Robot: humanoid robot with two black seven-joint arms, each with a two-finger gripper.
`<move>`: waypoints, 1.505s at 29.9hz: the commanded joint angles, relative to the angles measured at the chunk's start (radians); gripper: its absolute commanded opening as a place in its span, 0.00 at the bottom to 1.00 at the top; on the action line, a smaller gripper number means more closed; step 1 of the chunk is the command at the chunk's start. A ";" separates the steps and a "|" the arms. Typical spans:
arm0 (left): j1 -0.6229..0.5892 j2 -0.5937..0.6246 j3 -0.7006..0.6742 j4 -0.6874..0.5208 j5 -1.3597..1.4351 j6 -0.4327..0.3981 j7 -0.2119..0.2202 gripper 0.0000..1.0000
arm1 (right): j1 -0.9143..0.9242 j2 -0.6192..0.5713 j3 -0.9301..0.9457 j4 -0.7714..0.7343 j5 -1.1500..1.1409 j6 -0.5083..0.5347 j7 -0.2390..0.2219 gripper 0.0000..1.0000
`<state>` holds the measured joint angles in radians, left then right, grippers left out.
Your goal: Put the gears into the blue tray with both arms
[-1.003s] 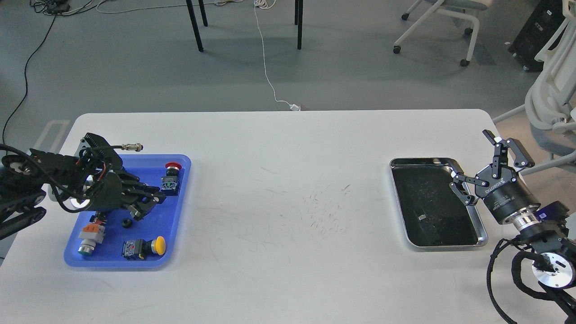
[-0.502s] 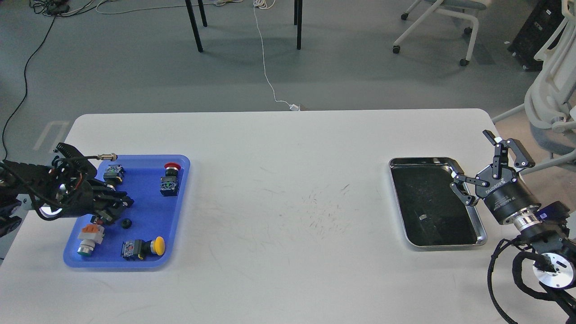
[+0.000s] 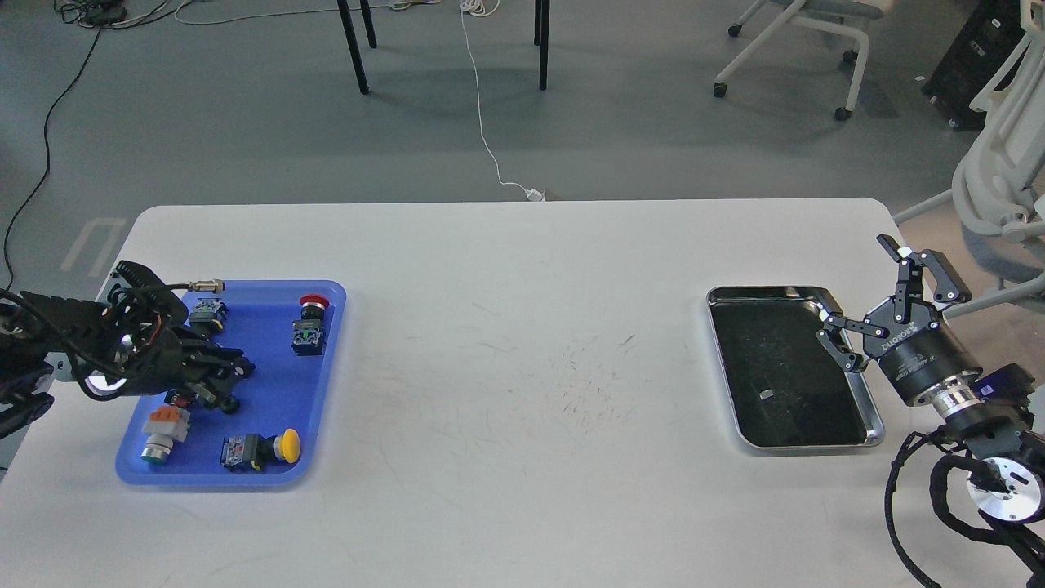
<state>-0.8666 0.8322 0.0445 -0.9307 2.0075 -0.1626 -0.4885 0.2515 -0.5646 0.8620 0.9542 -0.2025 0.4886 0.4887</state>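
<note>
The blue tray [image 3: 318, 384] lies at the table's left. A tiny black gear [image 3: 233, 403] rests on its floor near the middle, partly covered by my left gripper [image 3: 233, 382]. That gripper reaches in from the left, low over the tray, and its dark fingers look spread above the gear. My right gripper [image 3: 867, 304] is at the far right, over the right rim of the silver tray, and is wide open and empty.
Push-button switches share the blue tray: a red-capped one [image 3: 311, 305], a yellow-capped one [image 3: 286, 445], a green and orange one [image 3: 161, 430] and a small one [image 3: 209, 310]. The silver tray [image 3: 739, 416] has a dark inside. Chairs stand beyond the table.
My left gripper drew back to the left across the blue tray, leaving the gear on its floor, then edged slightly right again. The right arm barely moved.
</note>
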 commanded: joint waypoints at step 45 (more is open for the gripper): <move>0.583 -0.419 -1.028 -0.221 -1.356 -0.080 0.048 0.98 | 0.014 0.012 0.023 0.032 0.003 -0.081 0.000 0.99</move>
<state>-0.3028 0.4350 -0.9524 -1.1546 0.6530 -0.2122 -0.4597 0.2637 -0.5530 0.8728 0.9828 -0.2006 0.4066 0.4887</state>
